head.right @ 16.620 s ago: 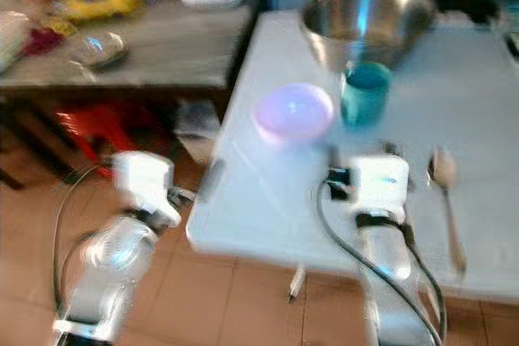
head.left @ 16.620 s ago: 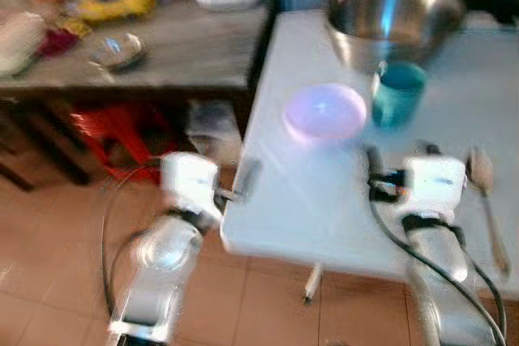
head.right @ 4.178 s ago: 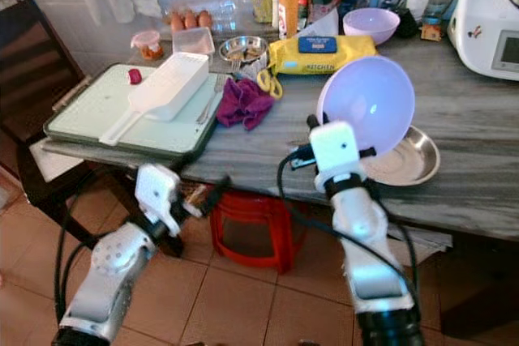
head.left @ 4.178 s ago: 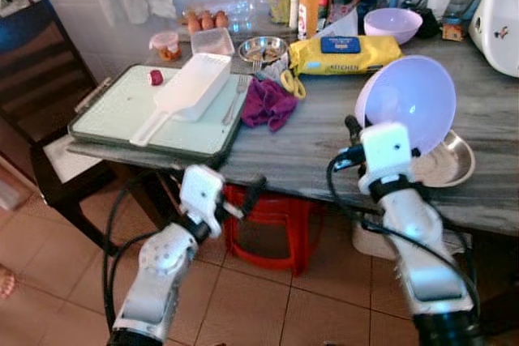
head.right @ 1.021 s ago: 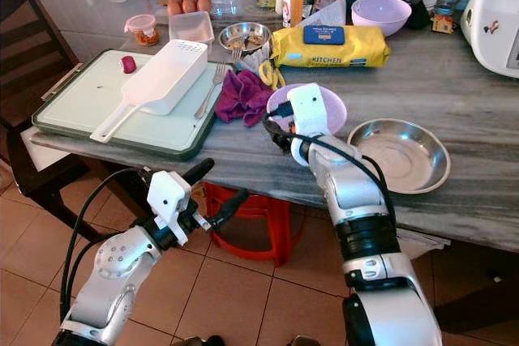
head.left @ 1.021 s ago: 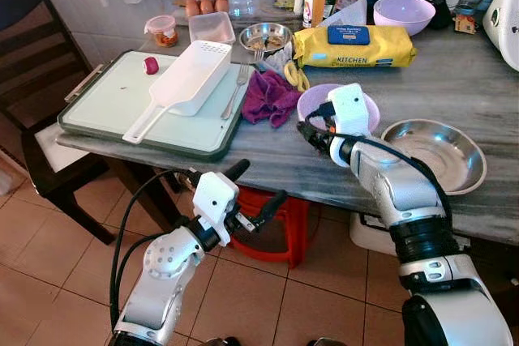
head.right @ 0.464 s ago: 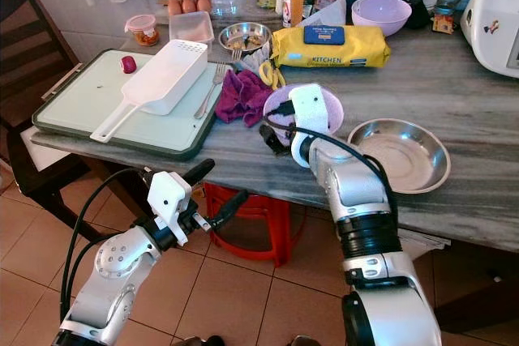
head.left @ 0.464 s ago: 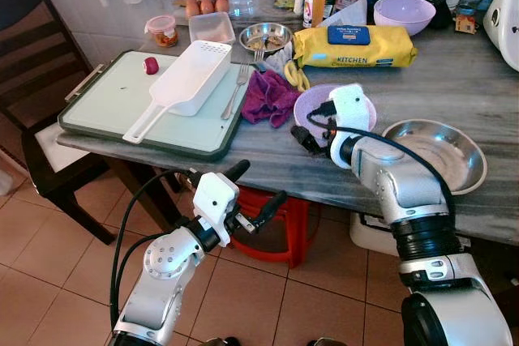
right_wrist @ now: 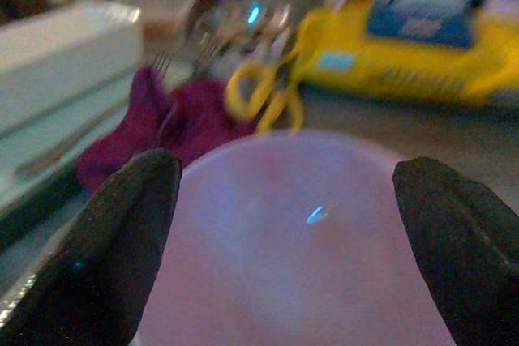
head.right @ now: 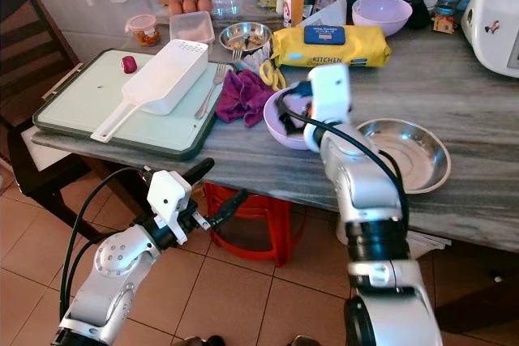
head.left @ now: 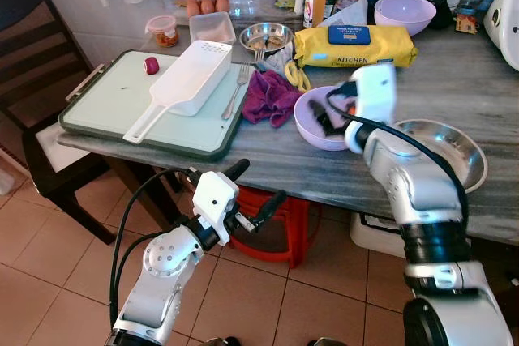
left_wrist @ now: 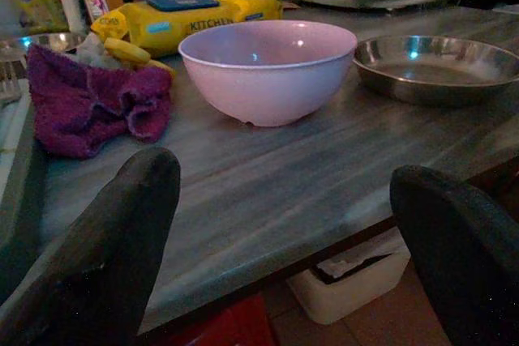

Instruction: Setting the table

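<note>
right tool [head.left: 328,119] spread wide — over lilac bowl [head.left: 318,125]

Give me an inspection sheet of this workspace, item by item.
Surface: grey marble-look table, crowded.
Job's things: lilac bowl upright beside steel dish; second lilac bowl at the back.
Clutter: purple cloth, yellow wipes pack, green tray with white scoop, fork, bottles, eggs.
Grippers: right gripper open over the bowl; left gripper open, in front of table edge.
Cables: black, along both arms.
Surroundings: dark chair, red stool, tiled floor.
</note>
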### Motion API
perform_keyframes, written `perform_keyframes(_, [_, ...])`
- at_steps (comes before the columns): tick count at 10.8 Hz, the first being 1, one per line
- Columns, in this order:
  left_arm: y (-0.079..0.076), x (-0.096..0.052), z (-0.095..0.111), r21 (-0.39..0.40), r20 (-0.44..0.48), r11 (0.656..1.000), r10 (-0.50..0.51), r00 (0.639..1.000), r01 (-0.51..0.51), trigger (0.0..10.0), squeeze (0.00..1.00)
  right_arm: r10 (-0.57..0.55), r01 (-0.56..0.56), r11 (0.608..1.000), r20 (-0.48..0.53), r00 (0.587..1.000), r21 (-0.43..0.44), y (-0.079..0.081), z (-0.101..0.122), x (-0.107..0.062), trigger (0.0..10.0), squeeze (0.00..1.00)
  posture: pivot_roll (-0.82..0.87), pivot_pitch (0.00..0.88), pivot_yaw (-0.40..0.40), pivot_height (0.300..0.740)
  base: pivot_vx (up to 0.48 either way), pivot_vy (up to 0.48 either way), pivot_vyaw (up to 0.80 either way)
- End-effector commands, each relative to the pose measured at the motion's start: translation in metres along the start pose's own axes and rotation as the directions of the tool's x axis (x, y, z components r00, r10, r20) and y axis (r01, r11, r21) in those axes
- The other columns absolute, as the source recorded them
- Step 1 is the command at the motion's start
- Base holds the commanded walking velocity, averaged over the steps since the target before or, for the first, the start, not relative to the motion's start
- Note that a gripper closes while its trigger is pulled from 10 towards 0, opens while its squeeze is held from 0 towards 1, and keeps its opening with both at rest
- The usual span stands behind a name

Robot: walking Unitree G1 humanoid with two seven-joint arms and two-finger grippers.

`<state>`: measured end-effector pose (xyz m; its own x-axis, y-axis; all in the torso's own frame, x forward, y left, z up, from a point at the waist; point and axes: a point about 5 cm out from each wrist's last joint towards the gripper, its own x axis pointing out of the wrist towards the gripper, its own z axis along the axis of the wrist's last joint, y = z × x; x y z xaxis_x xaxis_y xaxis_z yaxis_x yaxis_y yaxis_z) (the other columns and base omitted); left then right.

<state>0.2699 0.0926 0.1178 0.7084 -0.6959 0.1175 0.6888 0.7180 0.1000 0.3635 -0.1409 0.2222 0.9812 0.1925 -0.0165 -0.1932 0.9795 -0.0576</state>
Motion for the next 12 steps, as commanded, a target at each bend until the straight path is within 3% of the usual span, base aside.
perform_keyframes(1, [0.002,-0.002,-0.002,0.01,-0.012,1.0,-0.006,1.0,0.006,10.0,0.0,-0.045,0.046,0.999,0.069,0.997,-0.019,-0.005,0.009,-0.005,10.0,1.0,-0.15,0.118,0.094,0.74,0.0,0.0,0.0])
perform_keyframes(3, [0.002,-0.002,-0.002,0.01,-0.01,1.0,-0.001,1.0,0.001,10.0,0.0,-0.206,0.221,0.969,0.133,0.97,-0.111,-0.027,0.012,-0.024,10.0,1.0,-0.16,0.118,0.093,0.74,0.0,0.0,0.0])
perform_keyframes(5, [0.001,-0.002,0.0,0.004,0.005,1.0,-0.01,1.0,0.01,10.0,0.0,-0.292,0.305,0.944,0.116,0.949,-0.124,-0.04,0.0,-0.042,10.0,1.0,-0.17,0.123,0.095,0.74,0.0,0.0,0.0])
perform_keyframes(6, [0.002,-0.001,0.002,0.003,0.009,1.0,-0.014,1.0,0.014,10.0,0.0,-0.358,0.36,0.922,0.036,0.933,-0.142,-0.049,-0.017,-0.052,10.0,1.0,-0.17,0.125,0.095,0.74,0.0,0.0,0.0])
perform_keyframes(8, [0.004,-0.001,0.003,0.005,0.011,1.0,-0.012,1.0,0.012,10.0,0.0,-0.451,0.446,0.89,-0.047,0.891,-0.093,-0.058,-0.031,-0.065,10.0,1.0,-0.18,0.131,0.091,0.74,0.0,0.0,0.0])
perform_keyframes(12, [0.003,0.0,0.003,0.004,0.015,1.0,-0.003,1.0,0.003,10.0,0.0,-0.517,0.517,0.855,-0.161,0.841,-0.046,-0.063,-0.047,-0.073,10.0,1.0,-0.18,0.132,0.085,0.74,0.0,0.0,0.0])
